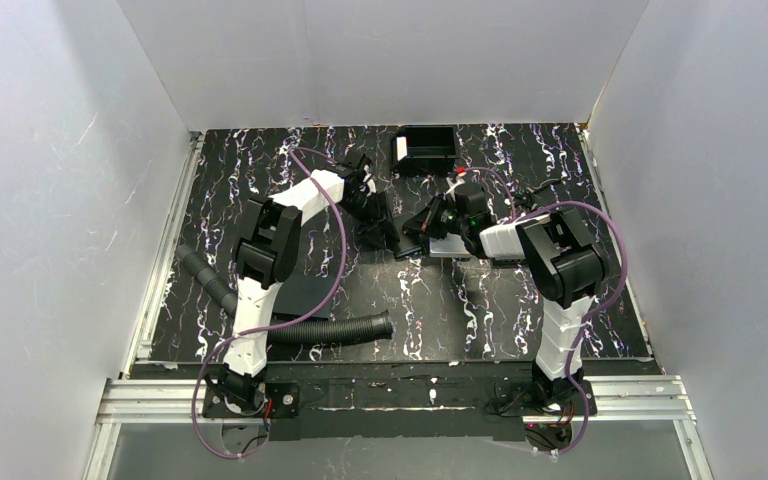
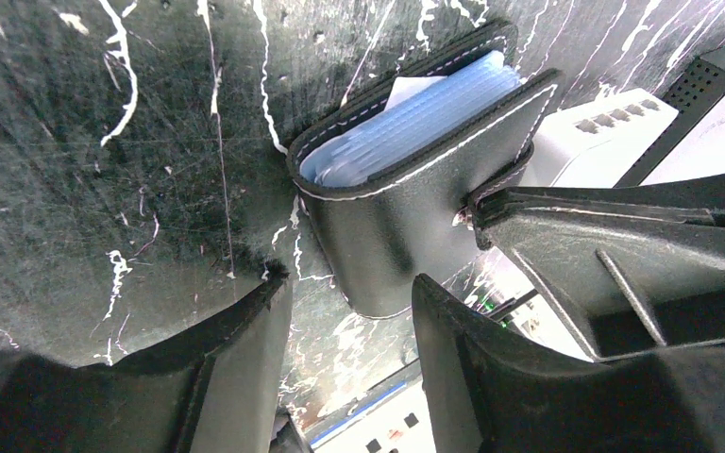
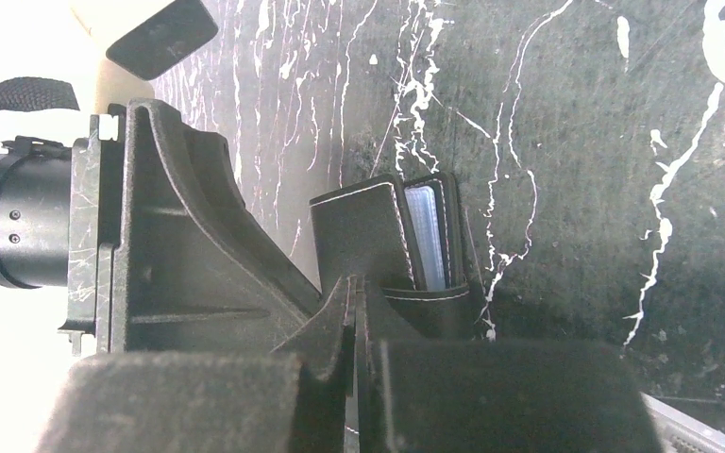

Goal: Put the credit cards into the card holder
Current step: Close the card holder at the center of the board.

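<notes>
Clear bluish plastic sleeves sit tucked inside the card holder (image 2: 406,217) — seemingly still being opened; the right gripper (image 3: 356,311) pinches its flap; the left gripper (image 2: 349,288) straddles its lower end, spread, gripping nothing — closing probably remains.

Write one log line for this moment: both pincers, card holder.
left pincer open | right pincer shut on card holder | plastic sleeves inside card holder

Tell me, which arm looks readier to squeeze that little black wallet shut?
Probably the left. The left gripper is open with the card holder just ahead of its gap, plastic sleeves tucked inside. The right gripper is busy, shut on the holder's flap.
</notes>
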{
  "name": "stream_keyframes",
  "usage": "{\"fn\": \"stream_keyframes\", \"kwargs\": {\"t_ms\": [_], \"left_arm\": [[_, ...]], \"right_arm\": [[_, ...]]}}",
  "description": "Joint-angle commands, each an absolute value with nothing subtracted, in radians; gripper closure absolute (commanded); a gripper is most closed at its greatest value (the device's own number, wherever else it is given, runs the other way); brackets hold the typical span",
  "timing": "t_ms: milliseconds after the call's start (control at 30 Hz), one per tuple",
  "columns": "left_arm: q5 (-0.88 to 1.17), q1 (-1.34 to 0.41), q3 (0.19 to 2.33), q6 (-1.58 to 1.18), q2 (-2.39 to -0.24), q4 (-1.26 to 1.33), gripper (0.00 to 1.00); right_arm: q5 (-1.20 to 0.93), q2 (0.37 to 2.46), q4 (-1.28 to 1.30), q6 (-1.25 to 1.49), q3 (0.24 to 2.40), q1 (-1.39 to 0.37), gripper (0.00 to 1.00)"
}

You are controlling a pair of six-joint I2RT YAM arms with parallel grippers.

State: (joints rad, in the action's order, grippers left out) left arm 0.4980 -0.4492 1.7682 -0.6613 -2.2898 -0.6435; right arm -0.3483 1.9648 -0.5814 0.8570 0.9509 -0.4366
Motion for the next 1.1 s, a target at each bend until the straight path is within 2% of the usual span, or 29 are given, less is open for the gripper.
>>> {"fn": "stream_keyframes", "kwargs": {"t_ms": [0, 300, 633, 1067], "left_arm": [[0.348, -0.474, 1.74, -0.612, -2.408, -0.621, 0.51], [0.347, -0.474, 1.746, -0.613, -2.413, -0.621, 0.55], [0.355, -0.479, 1.759, -0.616, -2.419, -0.62, 0.66], [0.345, -0.479, 1.752, -0.616, -2.412, -0.62, 0.68]], "right_arm": [[-0.398, 1.981, -0.575, 0.828, 0.911, -0.447, 0.99], [-0.385, 1.97, -0.575, 0.834, 0.927, -0.46, 0.99], [-0.352, 1.947, -0.551, 0.81, 0.928, -0.495, 0.99], [-0.329, 1.948, -0.577, 0.77, 0.831, -0.514, 0.99]]}}
